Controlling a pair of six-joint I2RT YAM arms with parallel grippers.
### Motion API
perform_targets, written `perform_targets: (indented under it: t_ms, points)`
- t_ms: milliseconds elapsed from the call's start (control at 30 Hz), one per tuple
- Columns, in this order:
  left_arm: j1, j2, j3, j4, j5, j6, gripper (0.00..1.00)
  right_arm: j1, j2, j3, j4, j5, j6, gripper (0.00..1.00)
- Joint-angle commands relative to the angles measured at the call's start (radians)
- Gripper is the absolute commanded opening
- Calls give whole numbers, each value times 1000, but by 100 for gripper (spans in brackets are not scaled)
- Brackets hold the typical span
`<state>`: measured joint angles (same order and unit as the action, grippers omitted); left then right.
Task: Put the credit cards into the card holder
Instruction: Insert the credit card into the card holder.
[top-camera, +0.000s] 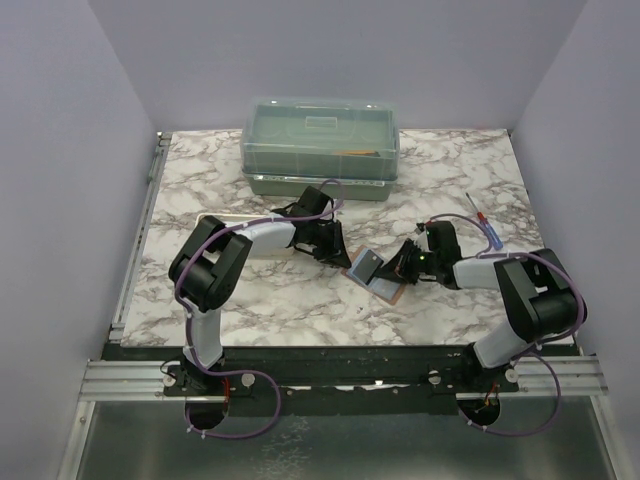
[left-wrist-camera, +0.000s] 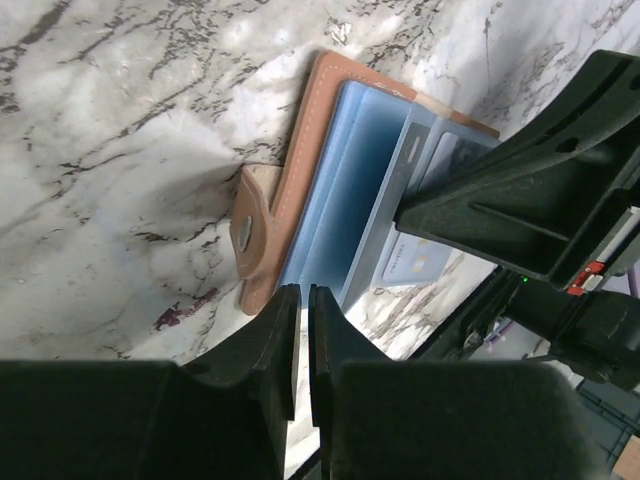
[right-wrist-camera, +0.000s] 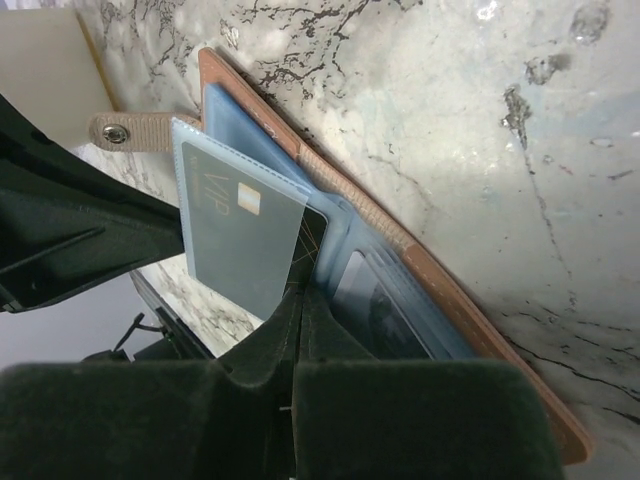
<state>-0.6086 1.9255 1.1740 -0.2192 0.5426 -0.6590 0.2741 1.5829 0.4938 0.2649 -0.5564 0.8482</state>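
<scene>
The card holder (top-camera: 372, 272) lies open in the middle of the table, brown outside (right-wrist-camera: 450, 290) with bluish pockets (left-wrist-camera: 350, 190) and a snap tab (left-wrist-camera: 252, 232). A grey-blue credit card (right-wrist-camera: 240, 230) sits in a clear sleeve that stands up from it. The card's uncovered dark end with gold lines runs down into the tips of my right gripper (right-wrist-camera: 303, 292), which is shut on its edge at the holder's right side (top-camera: 405, 265). My left gripper (left-wrist-camera: 302, 292) hovers at the holder's left edge (top-camera: 335, 250), its jaws a narrow slit apart with nothing between them.
A big translucent green lidded box (top-camera: 322, 145) stands at the back. A red and blue pen-like tool (top-camera: 483, 225) lies at the right. A pale tray (top-camera: 207, 222) shows partly behind the left arm. The right gripper's black finger (left-wrist-camera: 520, 200) crosses the left wrist view.
</scene>
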Motion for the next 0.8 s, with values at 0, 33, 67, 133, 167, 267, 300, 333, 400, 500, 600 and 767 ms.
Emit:
perform_targets:
  t_ms: [0, 33, 67, 133, 167, 267, 300, 333, 400, 500, 600, 767]
  points:
    - [-1, -20, 31, -5, 71, 23, 16, 7, 28, 11, -27, 63, -13, 0]
    - [-2, -16, 39, -5, 77, 25, 18, 8, 35, 15, -40, 76, -15, 0]
    - [-3, -11, 46, -5, 80, 25, 19, 7, 40, 18, -46, 79, -17, 0]
    - [-4, -2, 59, -5, 79, 24, 21, 8, 50, 22, -48, 80, -19, 0]
    - [-3, 4, 65, -5, 81, 24, 21, 9, 54, 22, -47, 81, -17, 0]
    - [-6, 17, 75, 0, 93, 20, 25, 10, 56, 23, -46, 87, -17, 0]
    - [-8, 21, 76, 4, 102, 19, 26, 10, 56, 23, -46, 86, -19, 0]
    - [-10, 24, 76, 10, 115, 16, 27, 10, 57, 23, -46, 87, -20, 0]
    - [-19, 30, 76, 24, 134, 13, 30, 10, 59, 23, -44, 87, -21, 0]
    - [-29, 43, 80, 28, 144, 11, 32, 10, 64, 21, -36, 82, -17, 0]
    - [-35, 54, 88, 29, 151, 7, 34, 10, 63, 17, -29, 80, -16, 0]
    - [-40, 40, 87, 27, 114, 6, 36, 9, 67, 18, -27, 82, -18, 0]
